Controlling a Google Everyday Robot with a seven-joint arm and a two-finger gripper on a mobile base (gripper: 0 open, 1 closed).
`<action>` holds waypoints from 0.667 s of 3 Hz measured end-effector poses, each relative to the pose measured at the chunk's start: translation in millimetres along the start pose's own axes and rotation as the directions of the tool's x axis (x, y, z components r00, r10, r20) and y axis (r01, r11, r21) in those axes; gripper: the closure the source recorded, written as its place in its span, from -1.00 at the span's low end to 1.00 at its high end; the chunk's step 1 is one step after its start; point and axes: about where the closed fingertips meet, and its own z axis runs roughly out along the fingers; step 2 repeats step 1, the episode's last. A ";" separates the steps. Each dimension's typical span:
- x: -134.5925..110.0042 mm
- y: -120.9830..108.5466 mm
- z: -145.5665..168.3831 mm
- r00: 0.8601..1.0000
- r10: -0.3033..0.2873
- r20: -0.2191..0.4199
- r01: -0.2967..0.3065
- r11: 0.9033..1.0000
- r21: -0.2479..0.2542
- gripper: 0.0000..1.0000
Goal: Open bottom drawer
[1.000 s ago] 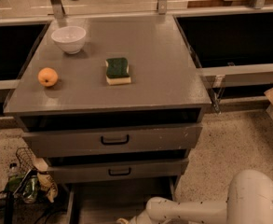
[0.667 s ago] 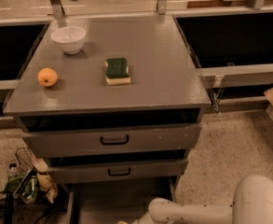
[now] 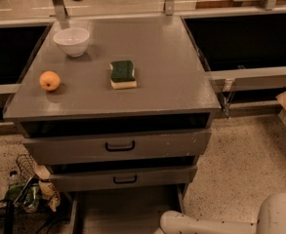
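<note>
Checked bottom drawer (image 3: 125, 208): found drawn out from under the two drawers above. Floor and side rails show at the lower edge; front and handle hidden below it.

Compared with a second ago: no clear difference in how far out it stands.

Noted arm (image 3: 220, 223) sunk a little along the bottom edge, lying just right of the open drawer. Pale tip seen earlier beyond the arm's end now gone from sight.

Looked for gripper: not visible. Judged to sit below the edge, past the arm's end and near the drawer front. Cannot tell whether jaws are released or clenched on the handle.

Checked top drawer (image 3: 118, 145) and middle drawer (image 3: 125, 178): both near closed, with dark gaps above them, unchanged. Found bowl (image 3: 71, 41), orange (image 3: 50, 80) and sponge (image 3: 122, 74) undisturbed on the counter (image 3: 172, 82).

Judged the task largely accomplished, with the drawer plainly open. Took the slight sinking of the arm for the tail of the pull or the start of a withdrawal; cannot say which.
</note>
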 end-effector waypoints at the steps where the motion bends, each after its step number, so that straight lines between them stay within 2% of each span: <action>1: 0.0 0.0 0.0 1.000 0.000 0.000 0.000 1.000 0.000 -1.00; 2: 0.0 0.0 0.0 1.000 0.000 0.000 0.000 1.000 0.000 -1.00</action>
